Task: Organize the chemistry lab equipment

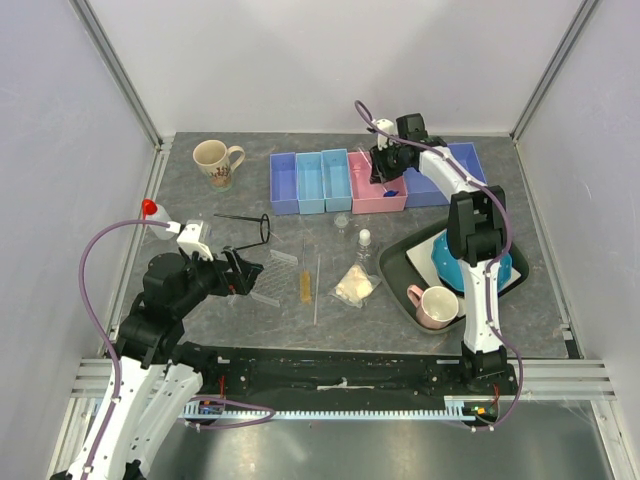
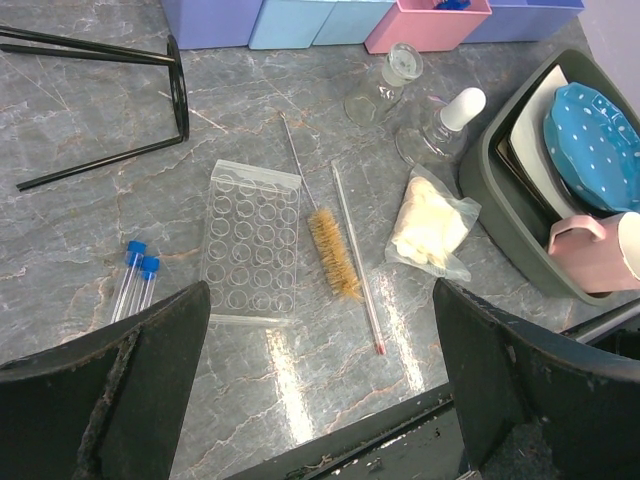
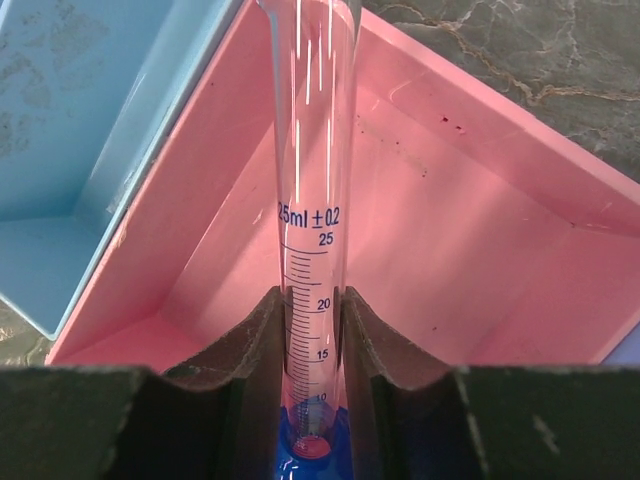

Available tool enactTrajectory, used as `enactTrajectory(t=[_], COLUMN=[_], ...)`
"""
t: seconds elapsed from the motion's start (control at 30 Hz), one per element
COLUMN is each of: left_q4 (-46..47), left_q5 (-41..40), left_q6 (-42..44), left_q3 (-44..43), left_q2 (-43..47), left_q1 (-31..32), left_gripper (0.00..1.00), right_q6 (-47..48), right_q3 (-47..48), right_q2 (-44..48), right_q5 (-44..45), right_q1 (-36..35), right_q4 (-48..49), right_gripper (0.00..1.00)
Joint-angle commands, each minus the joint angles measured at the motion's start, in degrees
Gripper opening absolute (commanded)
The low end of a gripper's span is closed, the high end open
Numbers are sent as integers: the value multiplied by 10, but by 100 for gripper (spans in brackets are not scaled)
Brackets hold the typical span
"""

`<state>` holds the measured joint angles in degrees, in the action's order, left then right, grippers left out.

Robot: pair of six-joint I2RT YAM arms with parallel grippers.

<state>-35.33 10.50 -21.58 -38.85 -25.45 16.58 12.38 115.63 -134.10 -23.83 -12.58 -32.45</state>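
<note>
1. Top external: fixed above and behind both arm bases, it faces down and forward over the whole table [image 1: 180, 195]. It is far off, so the left gripper [image 1: 240, 272] and right gripper [image 1: 385, 172] show small.
2. Left wrist: rides behind the left gripper, tilted down and forward from some height. The clear rack [image 2: 250, 240] lies just ahead of its wide-apart jaws.
3. Right wrist: sits very close behind the right gripper, looking along the graduated cylinder [image 3: 315, 150] clamped between its jaws and into the pink bin [image 3: 450, 250].
4. Shared: top and left wrist both cover the clear rack, brush [image 2: 332, 250], bag [image 2: 430, 225] and grey tray [image 2: 490, 190]. Top and right wrist share the pink bin.
</note>
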Motion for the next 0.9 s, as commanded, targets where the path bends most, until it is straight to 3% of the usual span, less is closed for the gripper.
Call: enactTrajectory(t=[0.0, 0.37, 0.63, 0.87], left_q4=[30, 30, 30, 31], left_q5=[-5, -8, -11, -10], left_q6=[0, -1, 0, 0], left_q3=[-3, -3, -3, -3], left_q2=[8, 14, 17, 22], left_q1=[-1, -1, -1, -1], left_gripper=[99, 98, 98, 99], right_q6=[17, 23, 48, 64], right_q3=[0, -3, -47, -152], right_q2=[-2, 23, 117, 223], right_q5=[6, 15, 14, -22], right_q1=[-11, -14, -14, -14], right_q4=[-14, -15, -12, -1], right_gripper=[36, 38, 48, 54])
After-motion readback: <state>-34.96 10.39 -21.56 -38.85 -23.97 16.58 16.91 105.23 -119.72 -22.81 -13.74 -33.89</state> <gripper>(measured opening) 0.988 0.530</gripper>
